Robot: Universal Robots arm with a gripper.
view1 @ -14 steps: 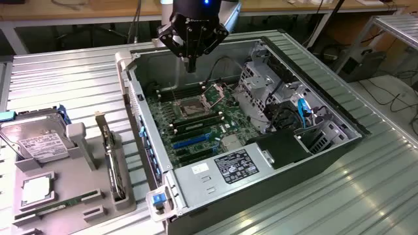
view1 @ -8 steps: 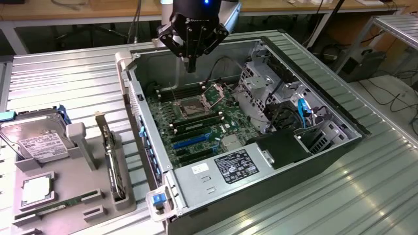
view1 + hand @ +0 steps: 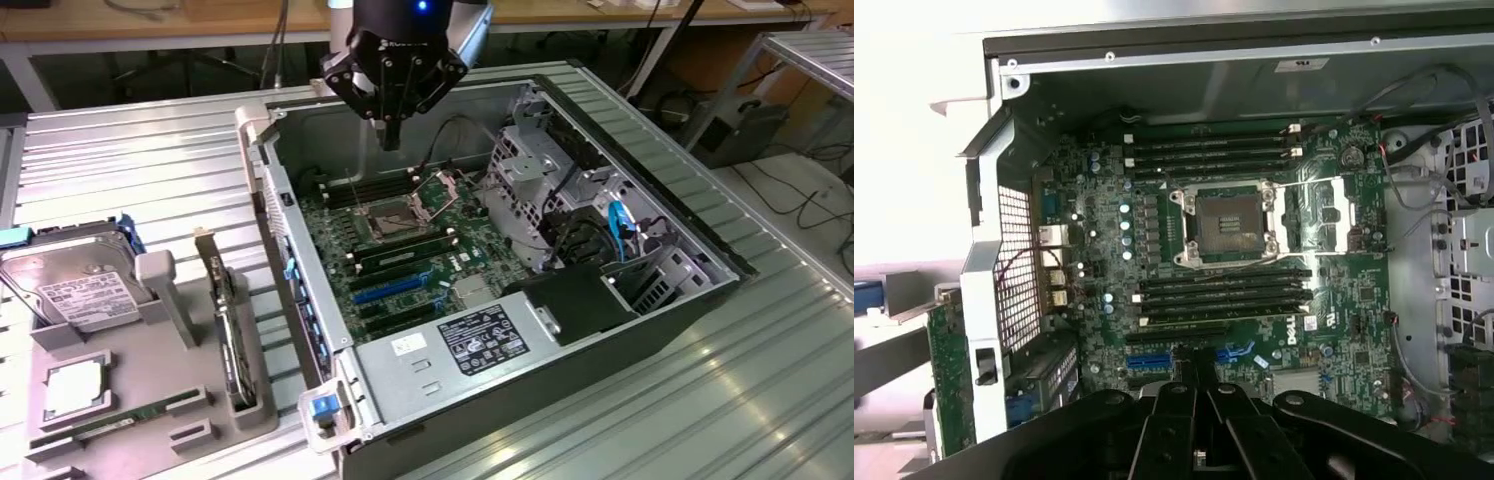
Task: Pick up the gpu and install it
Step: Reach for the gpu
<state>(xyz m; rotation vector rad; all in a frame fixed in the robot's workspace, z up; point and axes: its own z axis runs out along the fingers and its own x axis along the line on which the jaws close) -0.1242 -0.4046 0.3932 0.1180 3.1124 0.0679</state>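
While upright, thin flat gpu (image 3: 238, 350).

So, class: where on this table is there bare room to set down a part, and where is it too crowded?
Bare table at the exterior view's lower right, beside the computer case, and at its upper left, beyond the grey holder. Crowded: the holder, with hard drive and gpu.
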